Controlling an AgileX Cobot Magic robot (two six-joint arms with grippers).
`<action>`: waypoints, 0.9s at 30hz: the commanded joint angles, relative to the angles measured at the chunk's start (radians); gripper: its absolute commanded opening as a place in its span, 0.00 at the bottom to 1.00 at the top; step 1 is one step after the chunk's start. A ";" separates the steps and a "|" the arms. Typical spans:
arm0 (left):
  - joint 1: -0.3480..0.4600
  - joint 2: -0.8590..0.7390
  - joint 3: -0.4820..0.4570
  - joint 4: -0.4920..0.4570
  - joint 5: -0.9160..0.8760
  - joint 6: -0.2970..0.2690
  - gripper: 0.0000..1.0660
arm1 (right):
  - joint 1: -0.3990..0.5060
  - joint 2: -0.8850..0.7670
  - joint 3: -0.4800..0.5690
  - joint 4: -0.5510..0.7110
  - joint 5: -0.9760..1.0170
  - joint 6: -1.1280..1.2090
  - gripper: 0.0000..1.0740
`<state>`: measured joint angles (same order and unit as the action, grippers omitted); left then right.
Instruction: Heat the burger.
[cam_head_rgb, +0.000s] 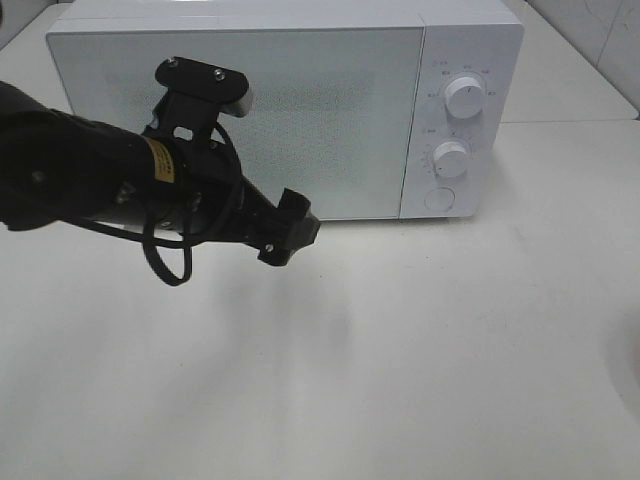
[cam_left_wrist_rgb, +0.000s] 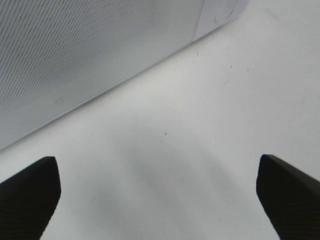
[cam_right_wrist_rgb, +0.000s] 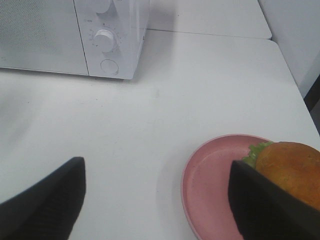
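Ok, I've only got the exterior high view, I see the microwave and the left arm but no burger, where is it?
Observer: The burger sits on a pink plate on the table, shown only by the right wrist view.
Operator: Is the right gripper holding it?
Observer: No. The right gripper is open and empty, one finger in front of the burger.
Operator: And the left gripper?
Observer: The left gripper is open with bare table between its fingers, near the microwave with its door shut.
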<state>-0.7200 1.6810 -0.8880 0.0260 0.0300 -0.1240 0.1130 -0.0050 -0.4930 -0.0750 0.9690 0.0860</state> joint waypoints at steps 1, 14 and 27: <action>-0.003 -0.057 0.005 -0.009 0.140 -0.008 0.94 | -0.005 -0.027 0.002 -0.003 -0.009 -0.004 0.70; -0.003 -0.302 0.005 -0.026 0.746 0.004 0.94 | -0.005 -0.027 0.002 -0.003 -0.009 -0.004 0.70; 0.238 -0.383 0.026 -0.034 0.946 0.036 0.94 | -0.005 -0.027 0.002 -0.003 -0.009 -0.004 0.70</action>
<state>-0.4900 1.3040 -0.8690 0.0000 0.9600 -0.0950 0.1130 -0.0050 -0.4930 -0.0750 0.9690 0.0860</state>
